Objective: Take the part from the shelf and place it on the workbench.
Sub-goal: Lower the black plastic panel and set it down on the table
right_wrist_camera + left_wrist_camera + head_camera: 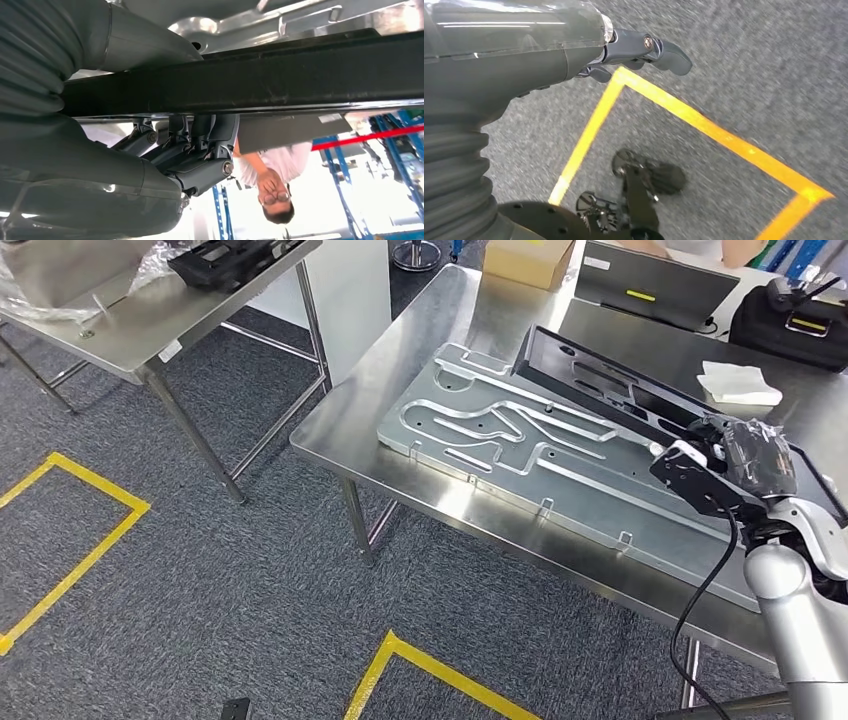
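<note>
Two hands, two very different jobs at this moment. Nearest, the left hand (pixel 644 52) hangs at the robot's side over grey carpet and a yellow floor line (pixel 704 125), fingers curled loosely with nothing in them — idle, as far as the wrist view tells.

Further out, the right arm reaches up and forward over the workbench (pixel 420 315), and the right hand (pixel 725 465) grips the near end of the black part (pixel 600 375). In the right wrist view the thumb lies on one side of the part's dark edge (pixel 280 80) and the fingers (pixel 200 145) close against the other. The part is a long black frame; its far end appears to rest on the silver plate (pixel 520 445) lying on the bench, while the held end looks slightly raised.

So the carrying seems done and the placing is under way. The next move, I judge, calls for lowering the held end until the frame lies flat, then opening the fingers and drawing the hand clear without dragging it.

Beyond the bench a person (pixel 272 175) sits at a laptop.
</note>
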### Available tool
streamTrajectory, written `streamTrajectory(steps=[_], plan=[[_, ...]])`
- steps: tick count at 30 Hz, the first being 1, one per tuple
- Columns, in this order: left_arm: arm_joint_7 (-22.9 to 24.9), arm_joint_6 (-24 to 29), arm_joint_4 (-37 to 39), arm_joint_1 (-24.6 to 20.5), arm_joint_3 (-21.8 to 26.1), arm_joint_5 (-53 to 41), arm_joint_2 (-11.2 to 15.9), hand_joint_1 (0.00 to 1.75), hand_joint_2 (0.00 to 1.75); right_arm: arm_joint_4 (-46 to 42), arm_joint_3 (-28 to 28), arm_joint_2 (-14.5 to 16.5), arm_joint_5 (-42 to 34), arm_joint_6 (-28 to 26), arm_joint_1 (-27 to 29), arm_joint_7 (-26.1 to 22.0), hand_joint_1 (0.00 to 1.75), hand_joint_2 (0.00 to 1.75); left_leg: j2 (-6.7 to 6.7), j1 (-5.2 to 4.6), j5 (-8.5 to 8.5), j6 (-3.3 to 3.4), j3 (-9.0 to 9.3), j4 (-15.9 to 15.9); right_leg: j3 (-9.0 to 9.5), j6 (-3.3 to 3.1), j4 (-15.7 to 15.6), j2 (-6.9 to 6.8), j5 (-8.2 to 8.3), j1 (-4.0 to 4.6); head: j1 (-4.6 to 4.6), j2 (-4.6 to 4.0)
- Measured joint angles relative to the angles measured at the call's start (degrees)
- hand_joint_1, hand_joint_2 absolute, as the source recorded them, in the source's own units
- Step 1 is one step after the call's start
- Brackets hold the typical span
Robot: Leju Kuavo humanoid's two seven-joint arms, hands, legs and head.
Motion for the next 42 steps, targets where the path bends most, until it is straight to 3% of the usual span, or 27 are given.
streamTrajectory(steps=[2,3,4,6,7,8,11,12,13,15,17,18,20,22,27,30,32,34,35,36,37,38,40,41,42], plan=[[0.04,0.58,0.00,0.01,0.04,-0.36,0.00,0.00,1.75,0.56,-0.10,-0.01,-0.03,0.32,0.30,-0.09,1.75,1.75,-0.22,0.00,-1.33,-0.04,1.56,-0.01,-3.30,0.10,1.45,-0.06,-3.15,-0.07,0.00,0.00],[0.07,0.80,0.00,0.07,0.04,-0.60,-0.01,0.00,1.75,0.84,-0.15,-0.02,-0.06,0.47,0.39,-0.15,1.75,1.75,-0.31,-0.02,-2.04,-0.11,2.46,0.00,-3.95,0.05,-0.04,-0.11,-2.78,-0.09,0.01,0.00],[0.07,0.89,0.00,0.12,0.04,-0.80,-0.01,0.00,1.75,1.08,-0.20,-0.06,-0.11,0.63,0.42,-0.21,1.75,1.75,-0.37,-0.03,-2.74,-0.20,3.36,0.02,-3.98,-0.06,-2.84,-0.17,-0.46,-0.11,0.00,-0.01],[0.03,0.91,0.01,0.20,0.06,-0.88,-0.01,0.00,1.75,1.51,-0.36,-0.24,-0.24,0.90,0.43,-0.36,1.75,1.75,-0.50,-0.12,-4.07,-0.54,4.57,0.21,-3.56,-0.48,-9.49,-0.29,7.53,0.05,-0.01,-0.02],[-0.03,0.91,0.01,0.10,0.08,-0.86,0.00,0.00,1.75,1.70,-0.43,-0.36,-0.31,1.07,0.50,-0.44,1.75,1.75,-0.61,-0.19,-4.63,-0.86,4.87,0.31,-3.44,-0.78,-11.56,-0.29,10.63,0.24,-0.02,-0.02],[-0.08,0.91,0.01,0.03,0.11,-0.85,0.02,0.00,1.75,1.89,-0.47,-0.51,-0.35,1.24,0.62,-0.52,1.75,1.75,-0.70,-0.23,-5.04,-1.23,5.01,0.45,-3.47,-1.12,-12.56,-0.28,12.33,0.44,0.00,-0.02],[-0.37,0.85,0.01,-0.09,0.16,-0.91,0.10,0.00,1.75,2.26,-0.54,-1.02,-0.45,2.02,0.91,-0.93,1.75,1.75,-0.69,-0.28,-5.98,-2.25,5.40,1.06,-2.78,-2.21,-12.72,-0.20,12.11,0.40,0.00,-0.01],[-0.49,0.79,0.01,-0.11,0.16,-0.93,0.13,0.00,1.75,2.33,-0.55,-1.15,-0.53,2.25,0.88,-1.10,1.75,1.75,-0.55,-0.25,-6.74,-2.54,4.85,2.57,-2.35,-2.58,-12.82,-0.20,11.89,0.28,-0.04,0.00],[-0.58,0.71,0.01,-0.17,0.17,-0.93,0.15,0.00,1.75,2.41,-0.56,-1.25,-0.66,2.44,0.88,-1.28,1.75,1.75,-0.38,-0.17,-7.96,-2.84,3.52,5.35,-1.93,-2.90,-12.91,-0.20,11.66,0.24,-0.06,0.00],[-0.71,0.51,0.02,-0.29,0.17,-0.94,0.15,0.00,1.75,2.71,-0.55,-1.38,-0.98,2.78,1.05,-1.58,1.75,1.75,-0.06,-0.03,-11.17,-3.23,-0.97,13.38,-1.44,-3.36,-12.91,-0.21,11.16,0.39,-0.09,0.00],[-0.78,0.36,0.02,-0.29,0.17,-0.96,0.15,0.00,1.75,3.10,-0.54,-1.42,-1.25,3.04,1.50,-1.77,1.75,1.75,0.06,0.00,-12.29,-3.27,-4.45,18.03,-0.99,-3.48,-12.88,-0.17,10.71,0.63,-0.08,0.00],[-0.80,0.33,0.02,-0.26,0.18,-0.97,0.16,0.00,1.75,3.24,-0.54,-1.45,-1.34,3.12,1.73,-1.81,1.75,1.75,0.08,-0.03,-11.02,-3.09,-4.65,17.11,-0.67,-3.50,-12.86,-0.12,10.48,0.76,-0.08,-0.01],[-0.82,0.27,0.02,-0.22,0.21,-0.97,0.22,0.00,1.75,3.40,-0.54,-1.61,-1.50,3.22,1.98,-1.91,1.75,1.75,0.09,-0.27,-5.80,-2.23,-2.30,9.72,0.04,-3.49,-12.86,-0.01,10.05,1.04,-0.08,-0.01],[-0.87,0.17,0.02,-0.34,0.31,-0.99,0.44,0.00,1.75,3.52,-0.56,-1.91,-1.72,3.34,1.96,-2.05,1.75,1.75,0.11,-0.62,-2.65,-1.27,0.27,2.73,0.38,-3.29,-12.82,0.05,9.76,1.29,-0.08,-0.01],[-1.03,-0.26,0.02,-0.34,0.54,-0.99,0.54,0.00,1.75,4.17,-0.57,-2.76,-2.41,4.25,2.07,-2.51,1.75,1.75,0.21,-0.45,-1.33,-0.50,1.54,-0.20,0.22,-1.98,-12.49,0.03,9.28,1.22,-0.06,0.00],[-1.05,-0.34,0.02,-0.35,0.55,-0.99,0.51,0.00,1.75,4.28,-0.57,-2.96,-2.59,4.40,2.02,-2.70,1.75,1.75,0.24,-0.29,-1.04,-0.42,1.77,-0.66,0.08,-1.74,-11.98,-0.03,8.80,1.14,-0.05,-0.01],[-1.06,-0.34,0.02,-0.38,0.57,-0.99,0.53,0.00,1.75,4.55,-0.51,-3.29,-2.85,4.65,1.54,-2.93,1.75,1.75,0.24,-0.24,-0.98,-0.31,1.79,-0.76,-1.30,-1.45,-9.00,-0.08,6.89,1.01,-0.05,-0.01],[-1.06,-0.42,0.02,-0.40,0.63,-1.00,0.54,0.00,1.75,5.73,-0.17,-3.72,-3.59,5.31,0.68,-3.33,1.75,1.75,0.26,-0.06,-1.07,-0.35,1.78,-0.63,-5.07,-0.65,-1.14,-0.18,3.85,0.32,-0.05,-0.01],[-1.06,-0.50,0.02,-0.40,0.66,-1.00,0.54,0.00,1.75,6.40,0.09,-3.80,-3.97,5.63,0.30,-3.49,1.75,1.75,0.25,0.09,-1.22,-0.51,1.77,-0.41,-5.91,-0.22,0.60,-0.25,3.81,-0.11,-0.05,-0.01],[-1.06,-0.58,0.02,-0.39,0.68,-1.00,0.52,0.00,1.75,7.06,0.39,-3.83,-4.32,5.93,-0.09,-3.66,1.75,1.75,0.24,0.29,-1.47,-0.78,1.75,-0.06,-5.69,0.26,0.20,-0.36,4.84,-0.58,-0.05,-0.01],[-1.06,-0.63,0.02,-0.39,0.68,-1.00,0.51,0.00,1.31,7.45,0.65,-3.82,-4.50,6.08,-0.47,-3.75,1.31,1.75,0.22,0.42,-1.81,-1.15,1.67,0.44,-3.82,0.65,-3.64,-0.49,6.71,-0.96,-0.05,-0.01],[-1.07,-0.66,0.02,-0.43,0.70,-0.99,0.52,0.00,1.31,7.89,0.93,-3.78,-4.62,6.18,-1.02,-3.82,0.87,1.75,0.19,0.42,-2.18,-1.58,1.44,1.08,-2.09,0.80,-7.09,-0.48,7.92,-1.06,-0.05,-0.01],[-1.16,-0.82,0.02,-0.50,0.73,-1.04,0.58,0.00,1.31,8.82,1.51,-3.63,-4.87,6.29,-2.08,-3.98,0.00,1.75,0.14,0.28,-2.71,-2.33,0.96,1.95,-0.47,0.29,-10.59,-0.29,8.53,-1.08,-0.11,-0.01],[-1.22,-0.98,0.02,-0.50,0.74,-1.15,0.61,0.00,1.75,9.41,1.96,-3.44,-5.04,6.30,-2.56,-4.10,0.00,1.75,0.12,0.24,-2.78,-2.60,0.79,2.08,-0.52,-0.30,-10.54,-0.13,8.30,-0.86,-0.14,0.00],[-1.28,-1.16,0.02,-0.47,0.74,-1.33,0.61,0.00,1.75,9.94,2.39,-3.25,-5.19,6.26,-2.94,-4.21,0.00,1.75,0.13,0.32,-2.80,-2.84,0.76,2.02,-0.66,-0.86,-10.42,-0.08,8.32,-0.82,-0.16,0.00]])
